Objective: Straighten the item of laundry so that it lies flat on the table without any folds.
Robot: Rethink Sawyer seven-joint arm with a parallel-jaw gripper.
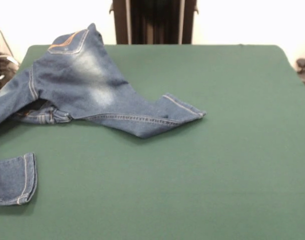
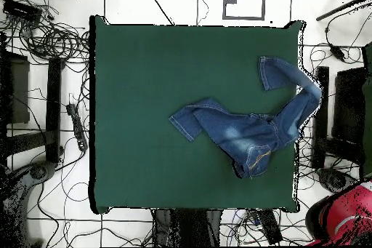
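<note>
The blue denim jeans point(image 1: 87, 85) lie crumpled at the left of the green table point(image 1: 202, 170) in the front view. The waistband points to the far edge. One leg stretches right to its hem. The other leg runs off the table's left edge and bends back, its hem lying near the front left. In the overhead view the jeans point(image 2: 247, 132) lie at the right side of the table point(image 2: 160, 78), one leg reaching left and the other hooked along the right edge. No gripper shows in either view.
The robot's dark pedestal point(image 1: 153, 22) stands behind the far edge. A red and black object shows off the table at the overhead view's bottom right. Cables point(image 2: 51, 34) and black stands point(image 2: 341, 114) surround the table.
</note>
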